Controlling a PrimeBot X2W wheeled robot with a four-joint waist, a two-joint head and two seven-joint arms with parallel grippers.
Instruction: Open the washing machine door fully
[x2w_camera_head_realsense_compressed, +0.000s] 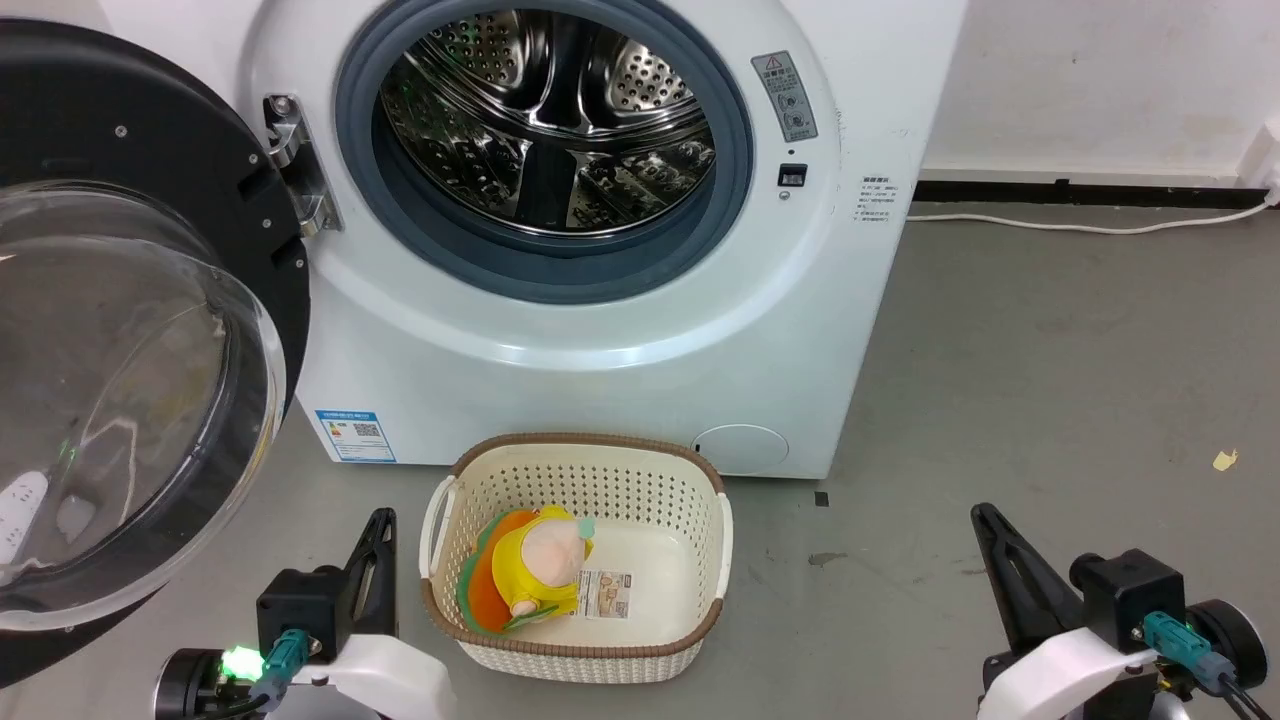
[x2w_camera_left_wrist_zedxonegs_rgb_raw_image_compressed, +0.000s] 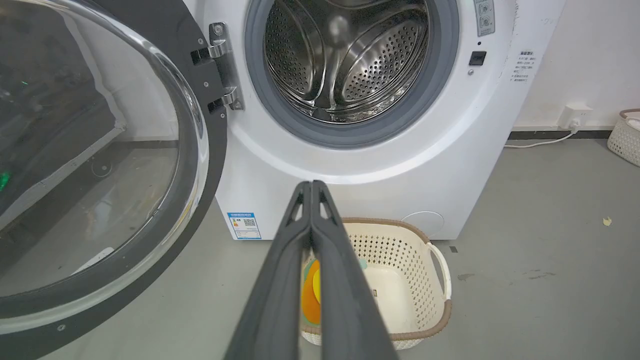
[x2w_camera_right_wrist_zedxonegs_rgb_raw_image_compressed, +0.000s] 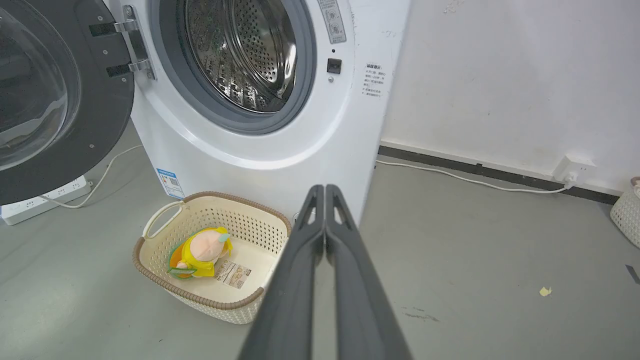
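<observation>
The washing machine door (x2w_camera_head_realsense_compressed: 130, 350) hangs swung wide, left of the washing machine (x2w_camera_head_realsense_compressed: 600, 330), drum exposed. The left fingers (x2w_camera_left_wrist_zedxonegs_rgb_raw_image_compressed: 280, 280) and right fingers (x2w_camera_right_wrist_zedxonegs_rgb_raw_image_compressed: 295, 280) are pressed together, empty. Opening looks done; any remaining swing needs a nudge.

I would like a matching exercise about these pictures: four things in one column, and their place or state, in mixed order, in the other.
1. washing machine door
2. basket
3. plush toy
4. left end effector

A. shut, holding nothing
B. lies inside the basket
C. stands wide open
D. on the floor, before the washing machine

Pairs: 1-C, 2-D, 3-B, 4-A
</observation>
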